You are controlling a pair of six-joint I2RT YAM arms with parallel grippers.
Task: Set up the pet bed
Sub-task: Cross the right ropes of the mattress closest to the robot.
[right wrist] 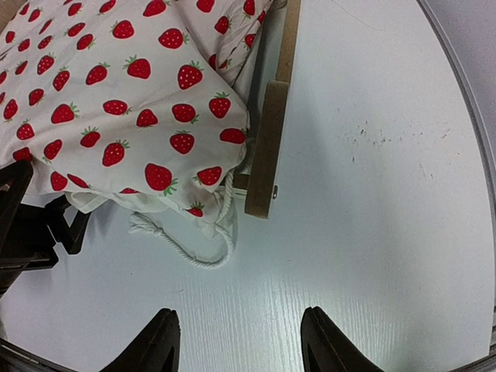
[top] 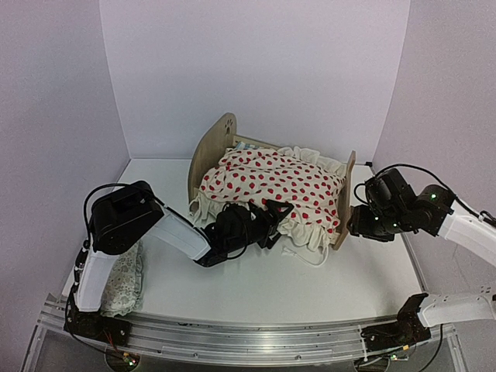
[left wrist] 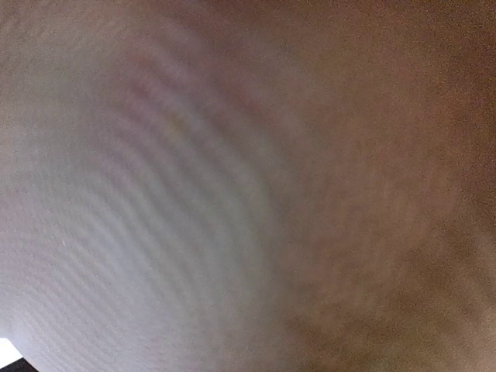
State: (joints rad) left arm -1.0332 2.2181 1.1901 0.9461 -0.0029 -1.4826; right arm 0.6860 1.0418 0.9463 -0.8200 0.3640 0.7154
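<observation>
Our left wrist view is just a brown and grey blur, so we can't tell anything there. The blanket (top: pixel 271 184) covers most of the pet bed (top: pixel 208 153). The left arm (top: pixel 124 218) hides part of the pillow (top: pixel 125 285).

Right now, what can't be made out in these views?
- Left wrist view: wholly blurred, lens too close.
- Mattress: top view, nearly all under the blanket.
- Left gripper: top view, contact with blanket too small to tell.
- Pillow: top view, partly behind the left arm.
</observation>
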